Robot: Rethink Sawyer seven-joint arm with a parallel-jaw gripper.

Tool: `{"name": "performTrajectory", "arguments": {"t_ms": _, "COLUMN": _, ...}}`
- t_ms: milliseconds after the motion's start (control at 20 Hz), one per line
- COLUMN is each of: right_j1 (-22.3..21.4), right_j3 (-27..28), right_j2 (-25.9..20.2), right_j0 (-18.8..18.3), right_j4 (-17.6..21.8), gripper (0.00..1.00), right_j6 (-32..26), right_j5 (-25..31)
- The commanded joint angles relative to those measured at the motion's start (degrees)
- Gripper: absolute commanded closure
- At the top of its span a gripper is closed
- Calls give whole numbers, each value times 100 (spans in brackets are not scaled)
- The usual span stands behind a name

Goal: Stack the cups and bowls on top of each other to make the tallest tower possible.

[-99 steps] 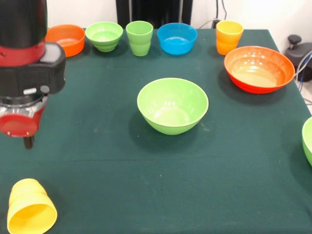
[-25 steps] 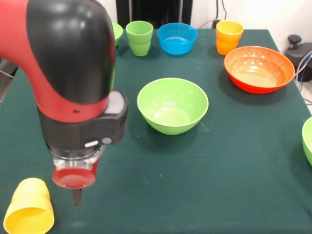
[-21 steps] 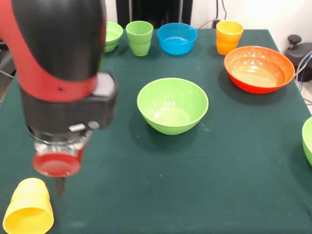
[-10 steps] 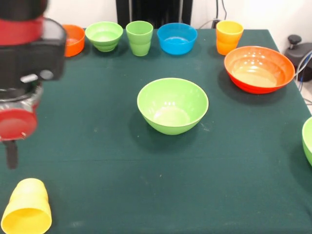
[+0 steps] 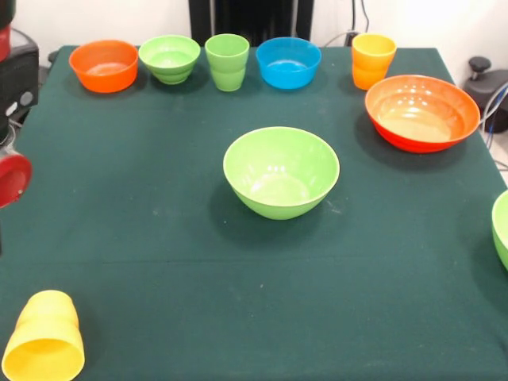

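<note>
Yellow cup [image 5: 44, 347] lies tipped on the surface [image 5: 238, 270], mouth toward camera, below the gripper [image 5: 9, 171] at the left edge; finger state cannot be told.

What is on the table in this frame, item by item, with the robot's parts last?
small bowls: 3; orange, light green, blue; far row.
large bowls: 3; light green at centre, orange-red far right, light green cut by right edge.
cups: 3; light green and orange-yellow upright in far row, yellow on its side, near left corner.
table: 1; dark green cloth.
robot arm: red and black, at left edge; pincer state not visible.
</note>
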State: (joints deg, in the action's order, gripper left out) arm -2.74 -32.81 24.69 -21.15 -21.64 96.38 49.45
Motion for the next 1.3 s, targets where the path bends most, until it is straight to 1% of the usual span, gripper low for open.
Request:
{"name": "performTrajectory", "arguments": {"t_ms": 50, "right_j1": 8, "right_j3": -1123, "right_j2": -1551, "right_j0": -61, "right_j4": 537, "gripper": 0, "right_j6": -2241, "right_j5": -131}}
{"name": "performTrajectory", "arguments": {"t_ms": 100, "right_j1": -10, "right_j3": -1214, "right_j2": -1588, "right_j0": -63, "right_j4": 549, "gripper": 0, "right_j6": -2207, "right_j5": -192}}
{"name": "performTrajectory", "arguments": {"t_ms": 150, "right_j1": -70, "right_j3": -1389, "right_j2": -1643, "right_j0": -68, "right_j4": 561, "gripper": 0, "right_j6": -2147, "right_j5": -372}}
{"name": "performTrajectory", "arguments": {"t_ms": 250, "right_j1": -107, "right_j3": -1553, "right_j2": -1671, "right_j0": -49, "right_j4": 576, "gripper": 0, "right_j6": -1953, "right_j5": -497}}
{"name": "performTrajectory", "arguments": {"t_ms": 400, "right_j1": -114, "right_j3": -1548, "right_j2": -1648, "right_j0": 0, "right_j4": 706, "gripper": 0, "right_j6": -1904, "right_j5": -418}}
{"name": "performTrajectory", "arguments": {"t_ms": 550, "right_j1": -192, "right_j3": -1725, "right_j2": -1761, "right_j0": -26, "right_j4": 805, "gripper": 0, "right_j6": -1897, "right_j5": -518}}
{"name": "performTrajectory", "arguments": {"t_ms": 600, "right_j1": -180, "right_j3": -1654, "right_j2": -1769, "right_j0": -20, "right_j4": 833, "gripper": 0, "right_j6": -1858, "right_j5": -481}}
{"name": "performTrajectory", "arguments": {"t_ms": 650, "right_j1": -201, "right_j3": -1695, "right_j2": -1803, "right_j0": -45, "right_j4": 861, "gripper": 0, "right_j6": -1846, "right_j5": -488}}
{"name": "performTrajectory", "arguments": {"t_ms": 700, "right_j1": -174, "right_j3": -1579, "right_j2": -1809, "right_j0": -40, "right_j4": 855, "gripper": 0, "right_j6": -1776, "right_j5": -399}}
{"name": "performTrajectory", "arguments": {"t_ms": 750, "right_j1": -204, "right_j3": -1626, "right_j2": -1842, "right_j0": -65, "right_j4": 872, "gripper": 0, "right_j6": -1737, "right_j5": -458}}
{"name": "performTrajectory", "arguments": {"t_ms": 850, "right_j1": -129, "right_j3": -1371, "right_j2": -1837, "right_j0": -61, "right_j4": 913, "gripper": 0, "right_j6": -1712, "right_j5": -292}}
{"name": "performTrajectory", "arguments": {"t_ms": 1100, "right_j1": -183, "right_j3": -1347, "right_j2": -1925, "right_j0": -106, "right_j4": 1035, "gripper": 0, "right_j6": -1817, "right_j5": -322}}
{"name": "performTrajectory", "arguments": {"t_ms": 1250, "right_j1": -197, "right_j3": -1380, "right_j2": -2070, "right_j0": -172, "right_j4": 1008, "gripper": 0, "right_j6": -1754, "right_j5": -329}}
{"name": "performTrajectory", "arguments": {"t_ms": 1300, "right_j1": -176, "right_j3": -1292, "right_j2": -2075, "right_j0": -174, "right_j4": 1031, "gripper": 0, "right_j6": -1791, "right_j5": -275}}
